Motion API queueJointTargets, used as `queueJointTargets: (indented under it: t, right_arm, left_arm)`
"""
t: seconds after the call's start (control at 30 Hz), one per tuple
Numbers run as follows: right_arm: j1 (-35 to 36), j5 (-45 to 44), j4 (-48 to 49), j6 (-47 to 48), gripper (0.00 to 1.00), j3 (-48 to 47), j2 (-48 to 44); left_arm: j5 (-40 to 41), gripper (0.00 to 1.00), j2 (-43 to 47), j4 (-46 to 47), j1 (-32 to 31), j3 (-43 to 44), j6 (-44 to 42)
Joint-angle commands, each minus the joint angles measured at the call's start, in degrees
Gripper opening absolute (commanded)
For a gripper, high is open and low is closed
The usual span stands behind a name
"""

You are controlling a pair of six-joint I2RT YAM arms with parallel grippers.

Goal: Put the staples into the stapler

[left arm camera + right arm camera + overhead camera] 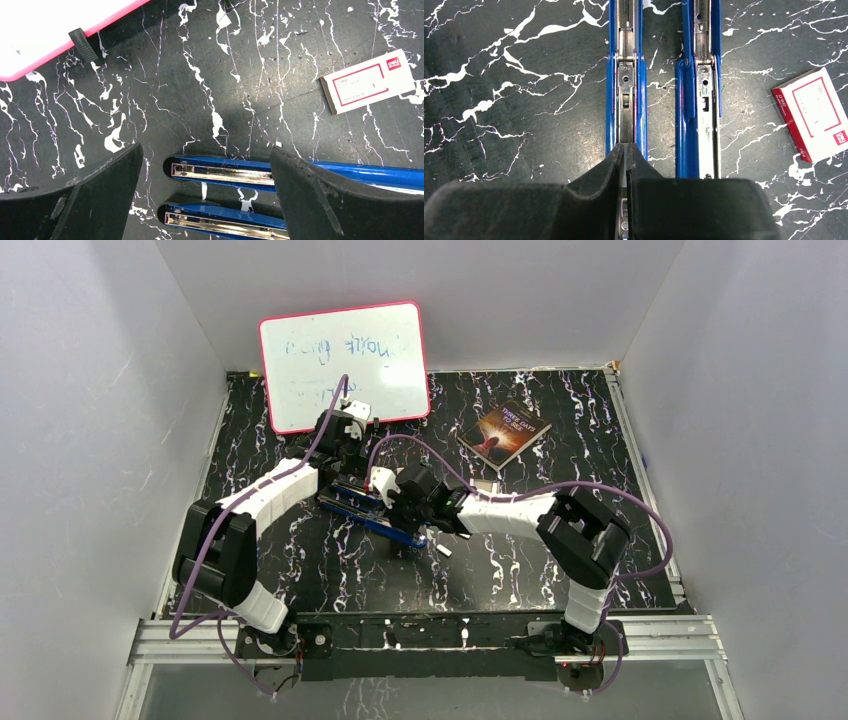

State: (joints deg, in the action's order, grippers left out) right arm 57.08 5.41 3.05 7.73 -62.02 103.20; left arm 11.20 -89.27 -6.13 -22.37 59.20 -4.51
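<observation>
Staples, none clearly visible: likely light, brittle strip; pinch long sides. Right gripper point(625, 147) closed at stapler's point(625, 85) 6 o'clock; left gripper point(205, 150) wide.

The top view looks down from high above and behind the near edge of the black, white-veined marble-patterned table point(330, 570), taking in all of it and the white walls point(90, 440). The left wrist view sits close over the left tool point(206, 150), facing steeply down between its two black fingers point(100, 195); the opened blue metal stapler point(220, 172) lies right under the tool. The right wrist view faces almost straight down, nearer yet, over the right tool point(626, 147). All three share the stapler; both wrist views also catch the small white box with a red label point(367, 82), off to each tool's right.
</observation>
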Motion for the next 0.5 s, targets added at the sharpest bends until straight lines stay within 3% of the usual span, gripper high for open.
queueJointTargets:
  t: [0.0, 0.47]
  right_arm:
    - [-0.12, -2.19, -3.99, 0.77, 0.14, 1.37, -1.58]
    - [-0.13, -1.74, 4.5, -0.52, 0.21, 2.36, -5.6]
  left_arm:
    - [0.58, 0.98, 1.01, -0.46, -0.22, 0.57, -0.64]
    - [0.58, 0.98, 1.12, -0.46, -0.22, 0.57, -0.65]
